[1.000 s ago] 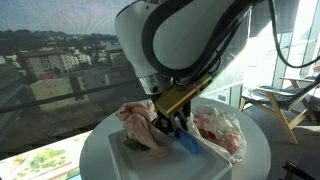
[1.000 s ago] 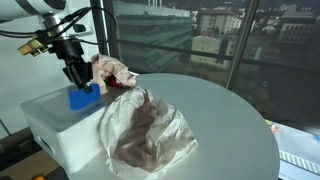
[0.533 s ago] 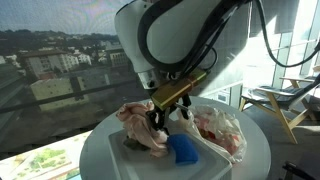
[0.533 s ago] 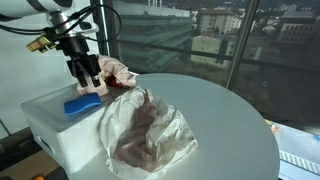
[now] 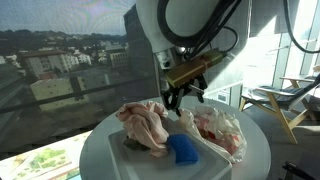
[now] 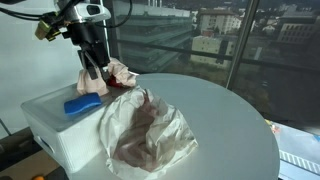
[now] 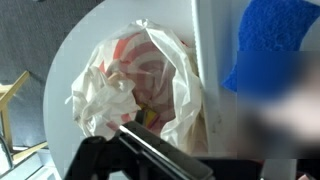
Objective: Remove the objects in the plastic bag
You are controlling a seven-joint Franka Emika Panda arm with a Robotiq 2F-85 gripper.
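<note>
A crumpled clear plastic bag point(image 6: 146, 130) point(image 5: 222, 131) lies on the round white table point(image 6: 235, 120); reddish contents show through it. The wrist view looks into the bag point(image 7: 140, 80), where a red and yellow item sits inside. A blue spongy object point(image 6: 83, 103) point(image 5: 183, 150) point(image 7: 275, 40) lies flat on the white box point(image 6: 45, 125). My gripper point(image 6: 93, 76) point(image 5: 186, 97) hangs open just above and behind the blue object, touching nothing. One dark finger point(image 7: 160, 160) crosses the bottom of the wrist view.
A second crumpled pink-and-white bundle point(image 6: 120, 72) point(image 5: 145, 125) lies on the box. The table's rim point(image 5: 95, 150) drops off close by. Large windows surround the table, and a chair point(image 5: 270, 100) stands to one side.
The gripper opened and let go of the blue object, which now lies flat on the white box. The gripper then rose and shifted away from it.
</note>
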